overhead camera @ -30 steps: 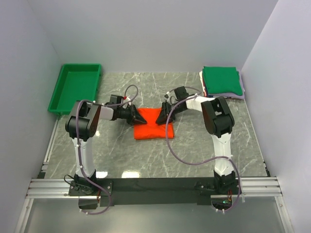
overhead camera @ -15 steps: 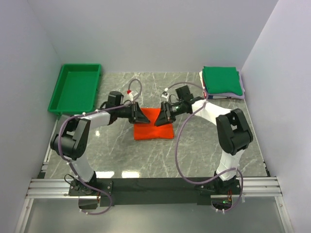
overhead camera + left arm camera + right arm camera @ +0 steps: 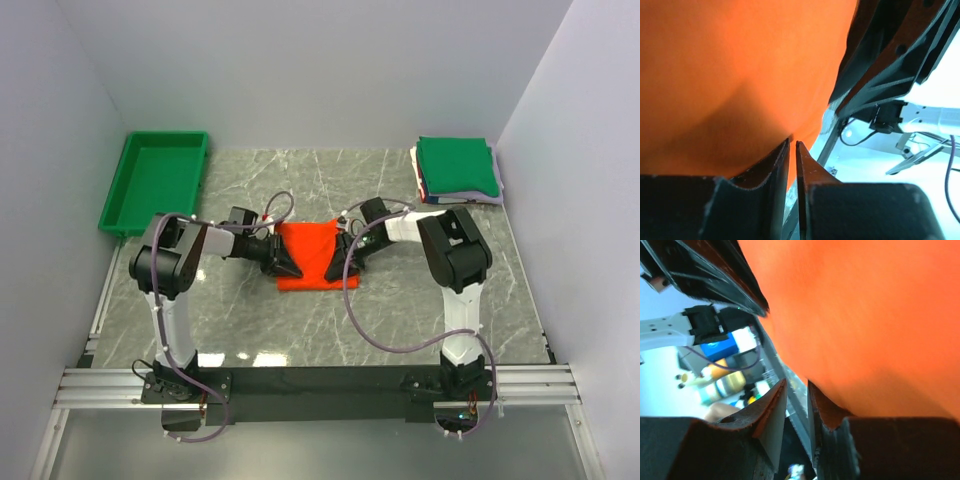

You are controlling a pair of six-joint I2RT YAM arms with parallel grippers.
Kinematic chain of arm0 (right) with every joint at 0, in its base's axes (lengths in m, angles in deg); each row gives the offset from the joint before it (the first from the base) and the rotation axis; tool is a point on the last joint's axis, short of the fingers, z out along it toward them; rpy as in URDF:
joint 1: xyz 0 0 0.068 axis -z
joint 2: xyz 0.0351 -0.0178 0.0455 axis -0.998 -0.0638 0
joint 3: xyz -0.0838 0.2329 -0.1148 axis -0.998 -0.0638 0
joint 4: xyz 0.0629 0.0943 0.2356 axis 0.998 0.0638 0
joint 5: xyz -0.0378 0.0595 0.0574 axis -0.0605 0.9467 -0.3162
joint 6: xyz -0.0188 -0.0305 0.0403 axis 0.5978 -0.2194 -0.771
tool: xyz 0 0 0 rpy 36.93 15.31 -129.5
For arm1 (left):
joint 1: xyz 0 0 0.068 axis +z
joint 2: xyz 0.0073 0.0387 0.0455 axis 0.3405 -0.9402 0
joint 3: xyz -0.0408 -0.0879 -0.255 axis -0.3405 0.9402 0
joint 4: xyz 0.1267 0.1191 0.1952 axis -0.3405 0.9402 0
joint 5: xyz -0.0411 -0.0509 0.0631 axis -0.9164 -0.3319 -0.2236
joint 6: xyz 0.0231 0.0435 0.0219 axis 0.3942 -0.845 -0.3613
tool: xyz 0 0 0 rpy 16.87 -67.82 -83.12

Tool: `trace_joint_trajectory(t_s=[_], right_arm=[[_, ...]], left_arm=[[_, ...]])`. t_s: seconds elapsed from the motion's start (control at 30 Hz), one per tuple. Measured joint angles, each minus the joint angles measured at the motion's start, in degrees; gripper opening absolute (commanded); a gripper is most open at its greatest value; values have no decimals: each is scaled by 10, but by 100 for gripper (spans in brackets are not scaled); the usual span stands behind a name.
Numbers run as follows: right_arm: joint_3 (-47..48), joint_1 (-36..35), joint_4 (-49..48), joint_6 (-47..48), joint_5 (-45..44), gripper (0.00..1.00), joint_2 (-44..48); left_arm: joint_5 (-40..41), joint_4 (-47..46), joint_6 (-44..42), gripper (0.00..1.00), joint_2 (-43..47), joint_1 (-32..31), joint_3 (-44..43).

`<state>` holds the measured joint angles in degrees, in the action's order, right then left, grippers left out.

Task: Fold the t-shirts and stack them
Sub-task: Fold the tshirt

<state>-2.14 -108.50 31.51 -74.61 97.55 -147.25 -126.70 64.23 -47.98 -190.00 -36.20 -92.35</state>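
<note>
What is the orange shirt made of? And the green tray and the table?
The shirt looks like soft, matte cloth: it bends and creases where it is lifted. The tray looks like hard, smooth plastic, with stiff straight walls. The table looks like grey marble with white veins and a slight shine, though it could be a printed top.

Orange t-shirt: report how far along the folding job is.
Done: a folded stack, green on top, sits far right. In hand: the orange t-shirt, left fingers pinching its edge, right gripper at the opposite edge. Remaining: finish folding, then stack it.
</note>
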Motion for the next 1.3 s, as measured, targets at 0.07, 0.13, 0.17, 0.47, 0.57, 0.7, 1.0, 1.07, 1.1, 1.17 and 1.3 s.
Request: trace_joint_trajectory(t_s=[0.07, 0.13, 0.17, 0.47, 0.57, 0.7, 1.0, 1.07, 1.1, 1.17, 1.3], right_arm=[[-8, 6, 12, 15, -17, 31, 19], [-23, 11, 23, 31, -36, 31, 50], [-33, 12, 29, 38, -42, 31, 70], [-52, -24, 23, 55, -49, 32, 138], [-52, -23, 19, 59, -57, 32, 83], [-52, 0, 22, 64, -16, 32, 22], [-52, 60, 64, 90, -15, 30, 32], [-61, 63, 76, 108, -35, 31, 54], [-70, 65, 85, 116, -45, 31, 74], [-88, 73, 100, 128, -62, 32, 118], [-124, 121, 106, 128, -113, 51, 245]], left_arm=[[1, 18, -23, 19, 11, 5, 0], [5, 39, -48, 20, 38, 7, 5], [5, 50, -60, 20, 57, 7, 7], [-8, 39, -80, 20, 141, -65, 23], [-5, 38, -86, 20, 84, -51, 35], [-40, 70, -107, 20, 7, -11, 31], [-57, 187, -217, 24, 8, 57, 11], [-28, 228, -268, 27, 41, 61, 11], [-18, 241, -285, 29, 57, 63, 11], [5, 268, -318, 33, 104, 63, 7], [83, 264, -368, 41, 216, 40, -15]])
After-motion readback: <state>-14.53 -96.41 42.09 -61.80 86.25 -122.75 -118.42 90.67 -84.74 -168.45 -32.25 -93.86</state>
